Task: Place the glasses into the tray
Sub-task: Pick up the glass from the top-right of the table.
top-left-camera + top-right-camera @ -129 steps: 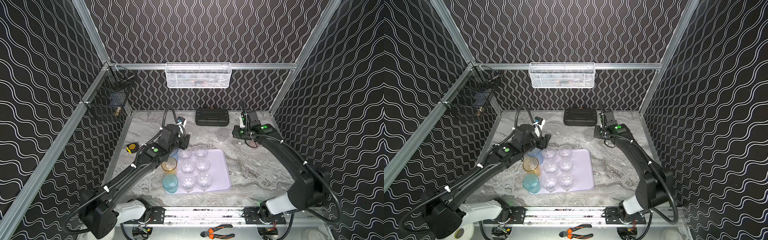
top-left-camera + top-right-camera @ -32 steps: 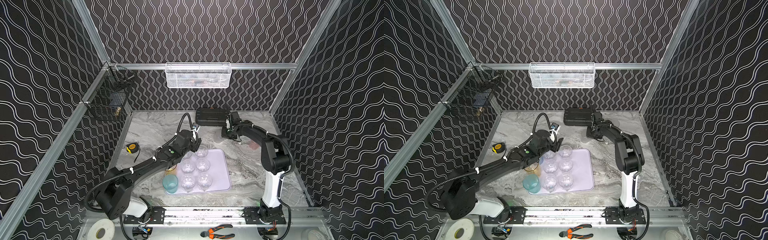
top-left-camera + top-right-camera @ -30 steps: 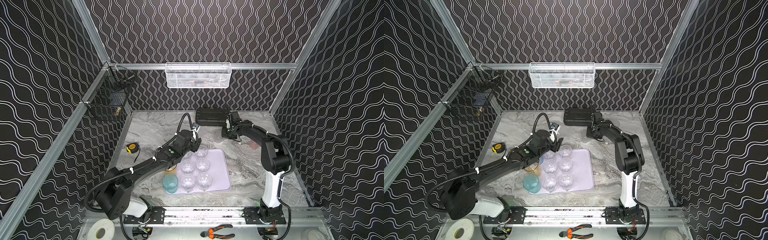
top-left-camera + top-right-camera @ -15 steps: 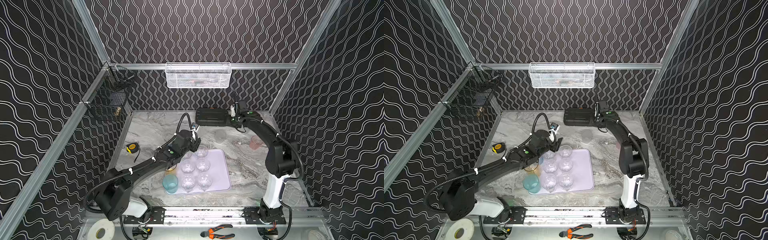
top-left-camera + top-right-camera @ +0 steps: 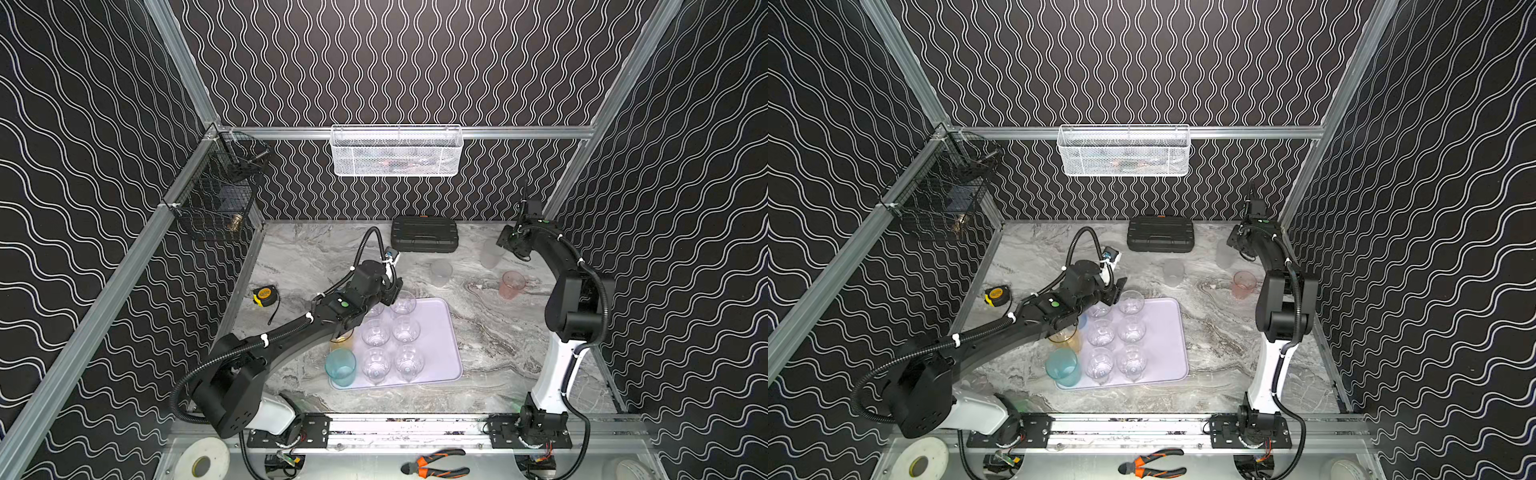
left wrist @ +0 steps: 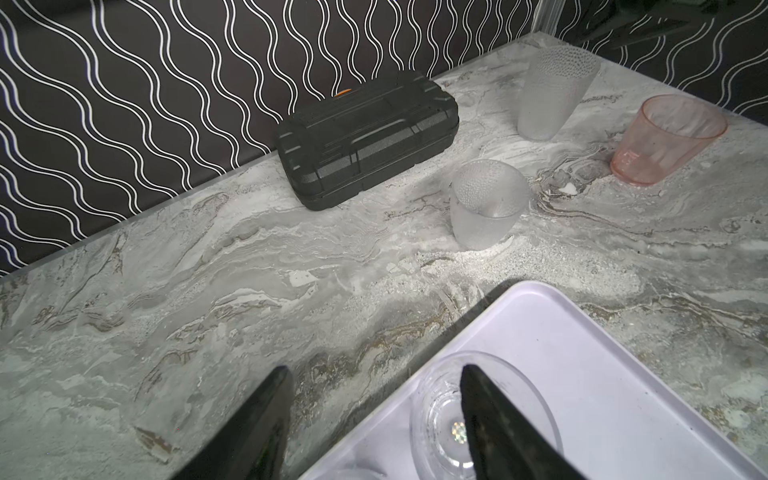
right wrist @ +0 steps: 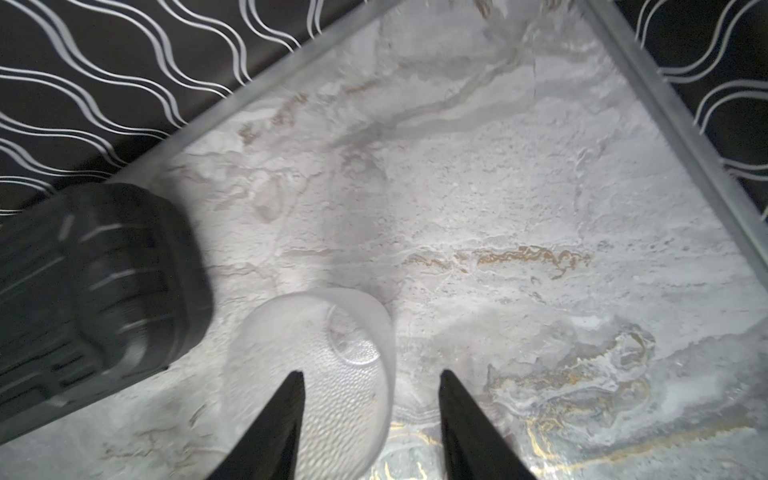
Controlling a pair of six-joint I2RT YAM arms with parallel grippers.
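The jaws of the right gripper stand apart and clamp nothing. In the right wrist view the tall frosted glass sits off-centre beneath them, with its rim under one finger rather than mid-gap.

In a top view this glass stands upright at the upper right of the table, long axis vertical. It is just beside the right gripper and well apart from the tray at lower centre.

The left gripper, its jaws also apart and empty, hangs over the tray's upper left corner above a clear glass, so the right arm is far nearer.

The grasp probably needs a small shift toward the black case to centre the glass between the fingers.
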